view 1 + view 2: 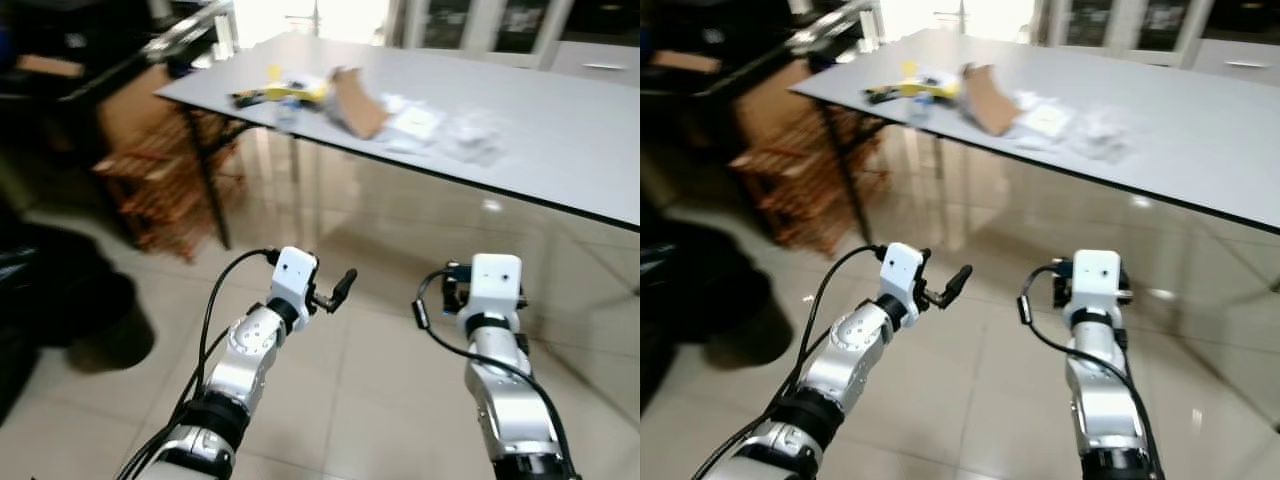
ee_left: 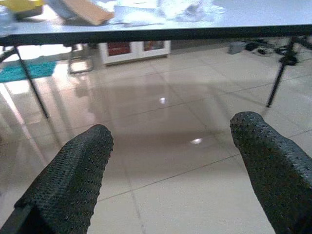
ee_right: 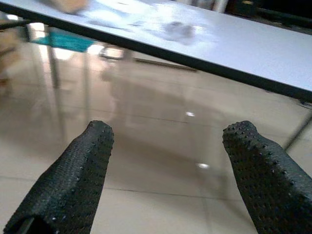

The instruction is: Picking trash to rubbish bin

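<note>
Left tool (image 2: 168, 170) and right tool (image 3: 168, 170) gape; table (image 1: 560, 140) litter (image 1: 440, 128) blurred, perhaps paper.

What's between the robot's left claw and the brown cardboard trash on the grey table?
Just shiny bare floor tiles and the table's edge, seen from the left eye view.

- A glossy floor (image 1: 380, 400) of pale beige tiles is seen, with thin grout lines and bright spots of reflected light.
- A long grey desk (image 1: 560, 130) with a dark edge is set across the upper part of the head views, carried on thin black legs (image 1: 208, 190).
- A reddish-brown slatted rack (image 1: 165, 190) is placed at the robot's left, beside the desk's corner.
- Strong daylight is admitted at the far end of the room (image 1: 310, 15).
- White cabinets with glass doors (image 1: 480, 25) are lined behind the desk.
- A teal mat (image 2: 24, 72) is seen on the floor past the desk.
</note>
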Controlling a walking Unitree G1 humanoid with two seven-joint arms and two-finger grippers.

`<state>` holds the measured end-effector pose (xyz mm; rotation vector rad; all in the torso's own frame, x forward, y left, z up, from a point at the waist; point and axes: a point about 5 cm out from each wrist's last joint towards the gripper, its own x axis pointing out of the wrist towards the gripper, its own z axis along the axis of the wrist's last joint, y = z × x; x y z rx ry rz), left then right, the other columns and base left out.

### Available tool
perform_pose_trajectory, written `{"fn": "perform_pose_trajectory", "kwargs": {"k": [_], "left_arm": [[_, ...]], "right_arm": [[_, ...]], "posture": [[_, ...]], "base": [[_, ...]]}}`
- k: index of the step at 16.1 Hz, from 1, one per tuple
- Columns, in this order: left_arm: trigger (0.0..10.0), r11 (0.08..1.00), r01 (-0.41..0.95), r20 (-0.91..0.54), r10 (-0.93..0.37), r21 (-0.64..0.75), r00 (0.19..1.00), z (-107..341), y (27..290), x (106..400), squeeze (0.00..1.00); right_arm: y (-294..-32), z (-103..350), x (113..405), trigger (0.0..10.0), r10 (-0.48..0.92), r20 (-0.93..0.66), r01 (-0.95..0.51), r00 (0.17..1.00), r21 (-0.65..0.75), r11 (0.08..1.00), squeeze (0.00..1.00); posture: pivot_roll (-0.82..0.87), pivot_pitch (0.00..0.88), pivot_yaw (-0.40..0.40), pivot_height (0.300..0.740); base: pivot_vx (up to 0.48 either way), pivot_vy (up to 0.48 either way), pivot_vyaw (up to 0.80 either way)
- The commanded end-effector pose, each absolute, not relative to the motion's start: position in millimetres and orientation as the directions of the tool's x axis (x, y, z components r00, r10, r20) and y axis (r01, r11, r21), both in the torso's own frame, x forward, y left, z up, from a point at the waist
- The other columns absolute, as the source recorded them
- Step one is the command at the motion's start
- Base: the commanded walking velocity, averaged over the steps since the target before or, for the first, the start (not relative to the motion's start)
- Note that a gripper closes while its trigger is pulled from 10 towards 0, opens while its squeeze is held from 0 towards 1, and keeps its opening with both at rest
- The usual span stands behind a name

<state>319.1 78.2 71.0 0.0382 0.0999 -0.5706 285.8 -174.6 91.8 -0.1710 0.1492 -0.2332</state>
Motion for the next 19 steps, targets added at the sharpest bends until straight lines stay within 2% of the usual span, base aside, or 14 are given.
{"fn": "perform_pose_trajectory", "kwargs": {"k": [1,4,8,19], "left_arm": [[10.0,0.84,0.542,-0.107,-0.537,0.014,0.837,71.5,79.8,319.4,0.0],[10.0,0.834,0.552,-0.099,-0.549,0.008,0.83,72.9,78.9,319.8,0.0],[10.0,0.83,0.558,-0.094,-0.554,0.008,0.827,73.7,79.4,319.6,0.0],[10.0,0.831,0.556,-0.103,-0.552,0.021,0.828,72.3,84.1,318.1,0.0]], "right_arm": [[-175.6,96.6,286.4,10.0,-0.246,-0.107,0.226,0.963,-0.174,0.959,0.0],[-176.5,97.2,286.6,10.0,-0.247,-0.101,0.228,0.964,-0.169,0.959,0.0],[-175.1,98.6,286.6,10.0,-0.25,-0.088,0.233,0.964,-0.163,0.959,0.0],[-173.6,101.2,287.4,10.0,-0.256,-0.067,0.243,0.964,-0.16,0.957,0.0]], "posture": [[-0.13,0.02,0.042,0.74],[-0.13,0.022,0.042,0.74],[-0.13,0.023,0.048,0.74],[-0.12,0.031,0.051,0.74]], "base": [[0.0,0.0,0.0],[0.0,0.0,0.0],[0.355,0.0,0.0],[0.474,0.0,0.0]]}}
